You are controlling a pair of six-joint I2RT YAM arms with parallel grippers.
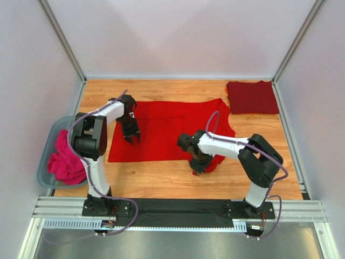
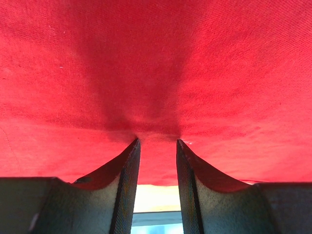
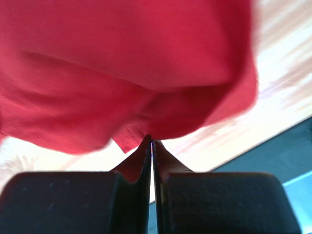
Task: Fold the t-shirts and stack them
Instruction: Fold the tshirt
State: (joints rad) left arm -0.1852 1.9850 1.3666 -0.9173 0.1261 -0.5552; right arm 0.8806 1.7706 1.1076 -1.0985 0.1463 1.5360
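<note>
Shirt first: your bright red t-shirt point(image 1: 167, 129) lies spread flat mid-table, with its long axis running left to right. The near hem is straight on the left half. The near right corner is bunched up where your right gripper point(image 1: 198, 168) sits. A flap on the far right pokes toward the maroon t-shirt point(image 1: 252, 97), which is folded square in the far right corner and lies just apart from the red one.

Your right gripper's fingers are pressed together on the red hem in the wrist view. Your left gripper point(image 1: 132, 139) is over the shirt's left part with its jaws parted about a third of the way. Its tips push into the cloth and pucker it, but they aren't closed on it.

For room, you've got bare table point(image 1: 161, 178) along the near side by the arm bases, and a thinner strip of wood at the far wall. A bin point(image 1: 46, 162) holding pink cloth point(image 1: 67, 162) hangs off the left edge.
</note>
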